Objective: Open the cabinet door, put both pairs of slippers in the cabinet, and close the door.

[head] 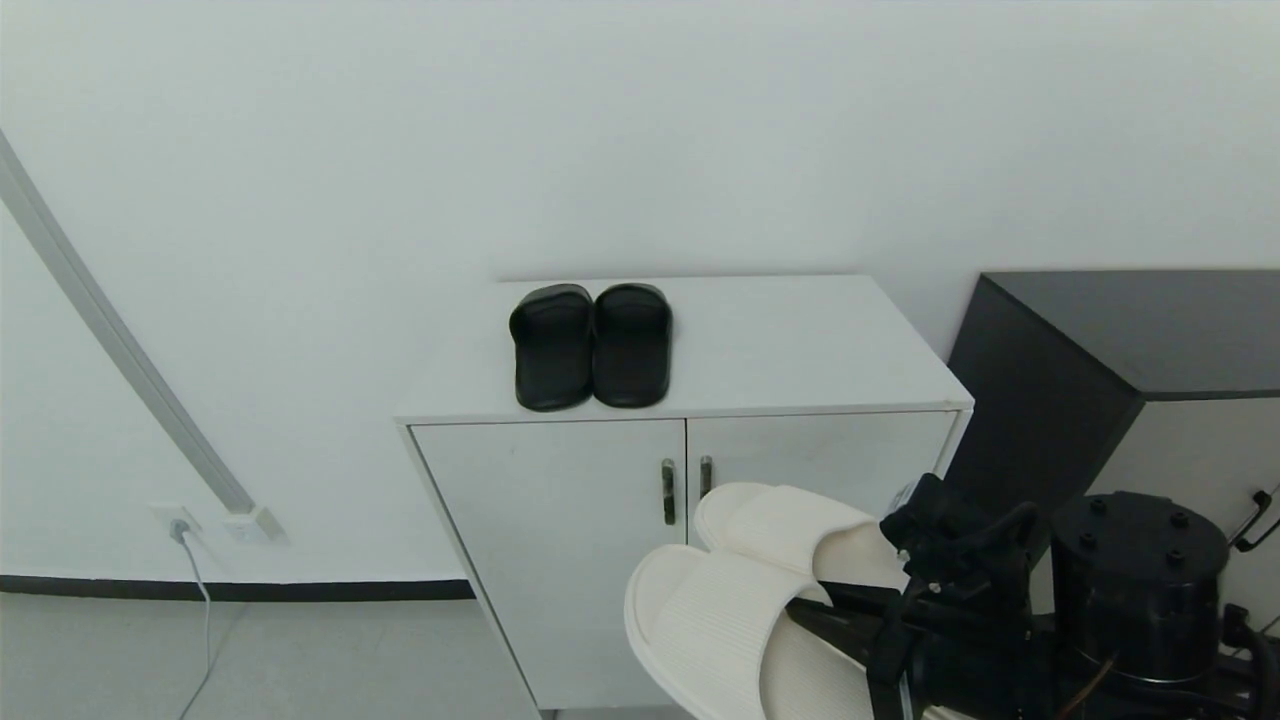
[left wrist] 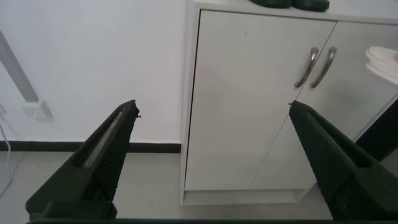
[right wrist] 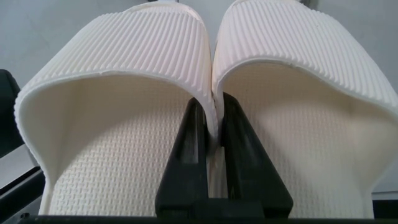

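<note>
The cabinet (head: 560, 560) stands shut against the wall, and its two handles (head: 668, 491) are short upright bars set side by side at the seam where the left door (head: 545, 540) meets the right door (head: 820, 455); their long axis runs vertically, so a grip on either has to close across it from the sides. The black slippers (head: 590, 345) lie together on the cabinet top, above the left door, toes toward the wall. The white slippers (head: 740, 590) are off the cabinet, carried in front of the right door and just beside the handles as the head view shows them; the right pincer (right wrist: 214, 124) is clamped narrow on their two inner walls pressed together, so that arm is occupied. The left pincer (left wrist: 211, 109) is spread wide and holds nothing, facing the left door from some way off, with the handles well ahead of it and off the middle of its gap, toward one finger. By my judgement the free left arm should take a handle, after shifting sideways to centre it.
</note>
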`<state>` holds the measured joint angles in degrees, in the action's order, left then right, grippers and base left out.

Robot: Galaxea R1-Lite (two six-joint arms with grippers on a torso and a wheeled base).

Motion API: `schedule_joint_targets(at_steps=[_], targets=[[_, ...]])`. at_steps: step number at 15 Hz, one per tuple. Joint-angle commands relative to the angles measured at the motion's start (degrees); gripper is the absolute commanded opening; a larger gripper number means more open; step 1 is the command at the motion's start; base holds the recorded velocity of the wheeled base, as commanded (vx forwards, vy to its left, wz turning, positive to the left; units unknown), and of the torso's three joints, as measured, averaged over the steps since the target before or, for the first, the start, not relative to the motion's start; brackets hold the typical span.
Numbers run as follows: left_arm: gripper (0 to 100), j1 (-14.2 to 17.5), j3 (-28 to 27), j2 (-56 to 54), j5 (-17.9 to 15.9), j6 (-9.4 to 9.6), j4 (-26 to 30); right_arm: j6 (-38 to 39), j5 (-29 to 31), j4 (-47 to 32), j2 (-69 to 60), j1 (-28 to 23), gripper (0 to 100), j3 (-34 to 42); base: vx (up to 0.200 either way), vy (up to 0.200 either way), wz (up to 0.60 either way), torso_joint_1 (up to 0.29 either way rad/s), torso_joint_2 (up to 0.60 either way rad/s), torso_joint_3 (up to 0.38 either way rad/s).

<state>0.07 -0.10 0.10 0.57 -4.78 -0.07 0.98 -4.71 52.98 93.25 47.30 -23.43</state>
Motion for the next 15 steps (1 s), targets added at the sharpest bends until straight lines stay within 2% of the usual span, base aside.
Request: schedule_joint_targets(at_steps=[1,15], targets=[[100,0.01,0.01,-0.01,0.04,0.03,-0.01,-0.1,-0.04,0.02,-0.7,0.69,0,0.4,0.0,0.0,0.0,-0.237,0.56,0.315],[100,0.01,0.01,-0.01,-0.05,0.03,-0.01,-0.1,-0.04,0.02,-0.43,2.27,0,1.81,0.0,0.0,0.0,-0.187,0.51,0.321]])
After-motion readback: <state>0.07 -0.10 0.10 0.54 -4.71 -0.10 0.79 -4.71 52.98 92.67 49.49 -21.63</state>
